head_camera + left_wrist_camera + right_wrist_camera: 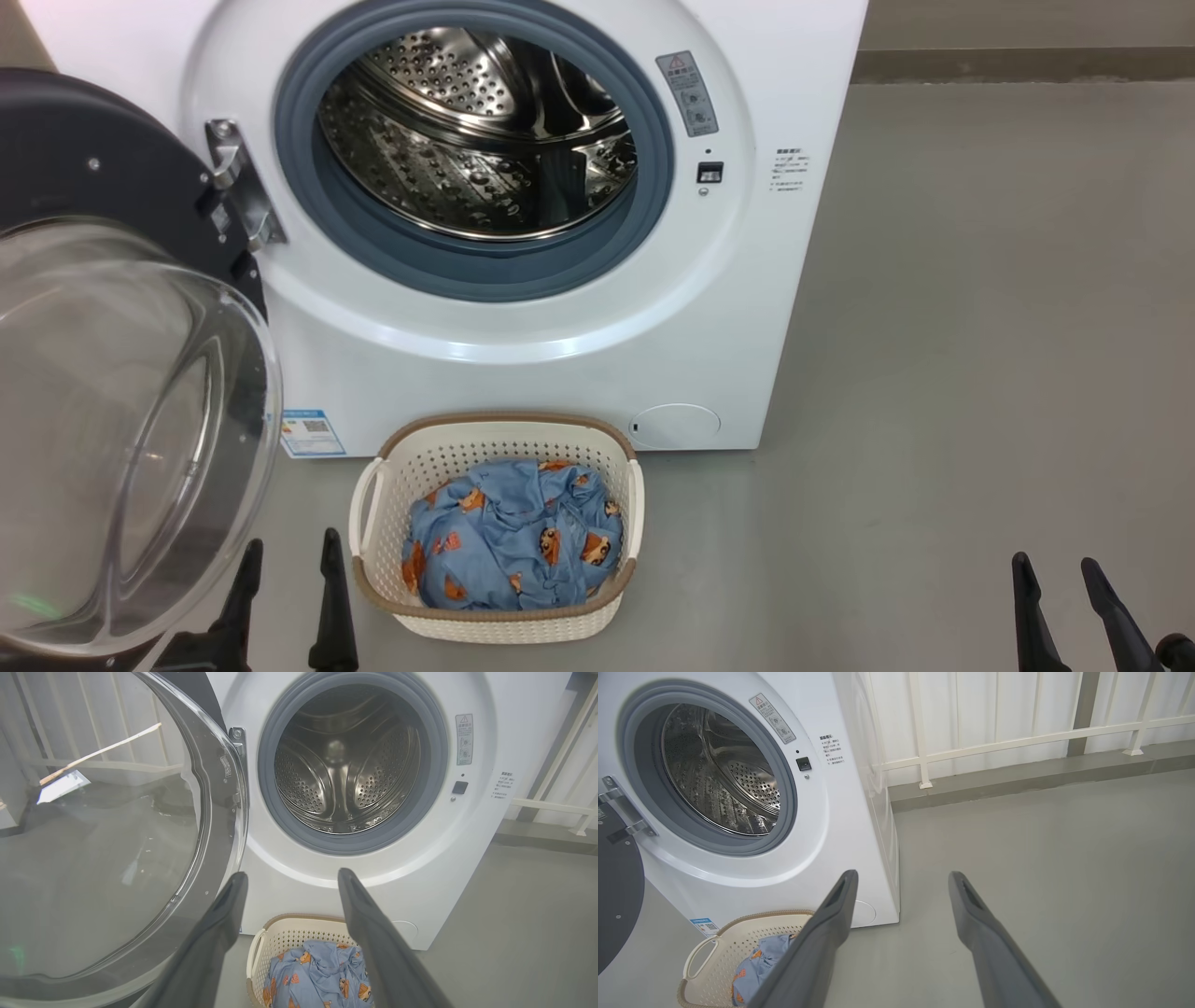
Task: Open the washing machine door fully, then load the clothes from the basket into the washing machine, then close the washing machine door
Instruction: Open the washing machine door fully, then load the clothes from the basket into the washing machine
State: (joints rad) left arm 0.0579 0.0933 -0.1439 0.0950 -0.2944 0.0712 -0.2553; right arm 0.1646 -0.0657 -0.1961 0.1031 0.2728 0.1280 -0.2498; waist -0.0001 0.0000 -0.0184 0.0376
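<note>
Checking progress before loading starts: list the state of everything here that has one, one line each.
Door, open, swung out to the left.
Drum, empty.
Basket, upright on the floor before the washing machine.
Clothes, crumpled in the basket, not yet loaded.
Left gripper, jaws open, empty.
Right gripper, jaws open, empty.

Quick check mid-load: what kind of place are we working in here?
Probably a laundry corner in a utility area or balcony, not a furnished room: a front-loading washing machine stands on a bare grey floor, with a white railing running along the wall beside it.
</note>
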